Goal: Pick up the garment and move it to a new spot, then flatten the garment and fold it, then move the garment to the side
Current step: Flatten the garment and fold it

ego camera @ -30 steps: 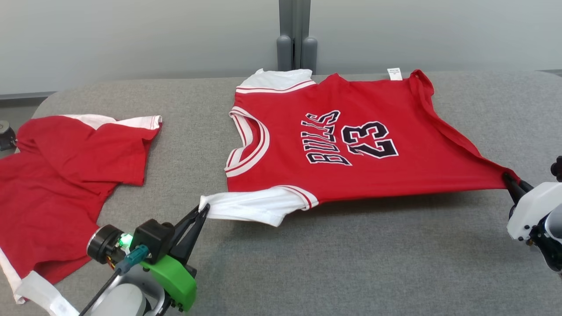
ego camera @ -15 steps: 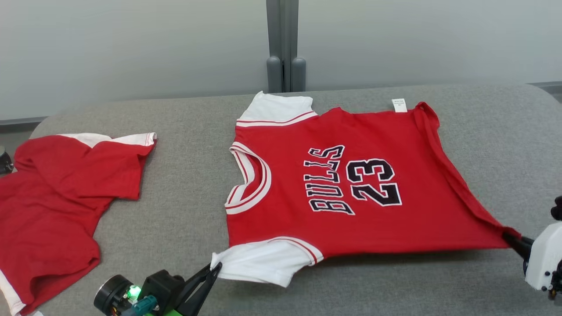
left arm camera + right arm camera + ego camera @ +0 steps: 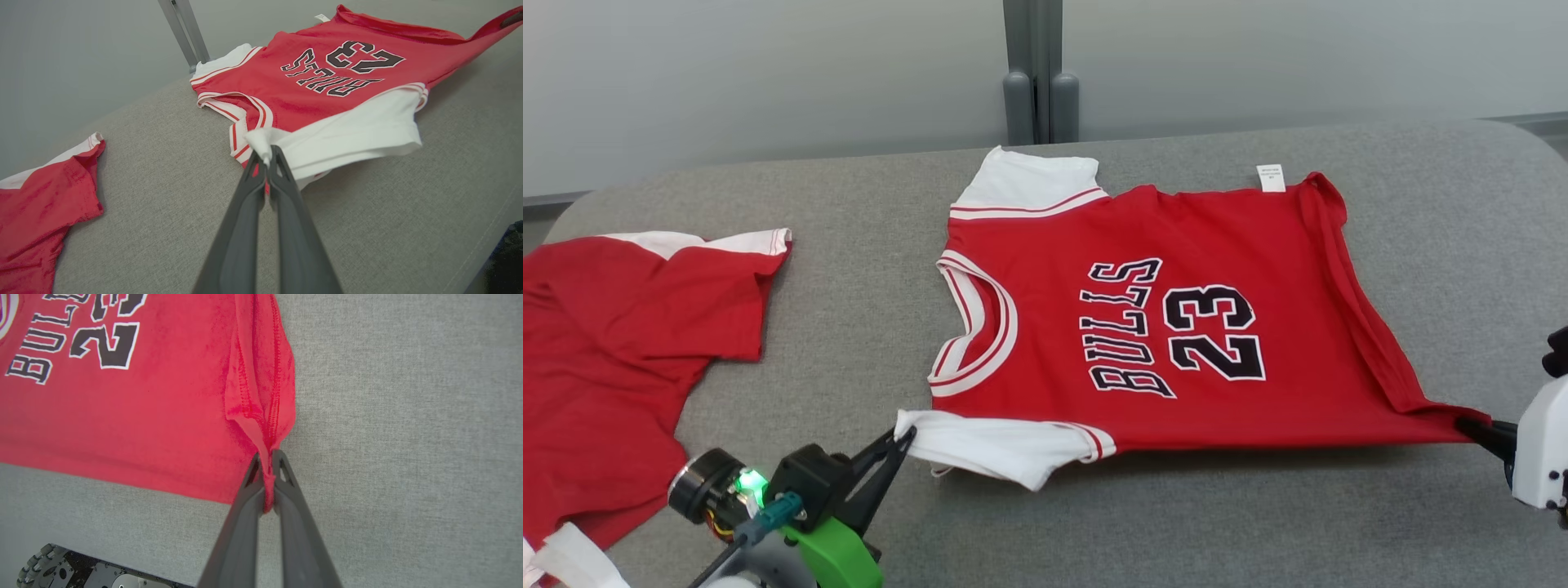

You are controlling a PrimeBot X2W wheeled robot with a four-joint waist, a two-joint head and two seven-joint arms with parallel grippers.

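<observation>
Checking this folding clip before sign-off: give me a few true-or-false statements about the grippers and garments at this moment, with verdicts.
1. The left gripper is shut on the jersey's white sleeve. True.
2. The right gripper hangs open above the table. False: it is shut on the jersey's red hem corner.
3. The jersey's print reads BULLS 23. True.
4. The second red garment lies on top of the jersey. False: it lies apart from it on the table, to the robot's left.
</observation>
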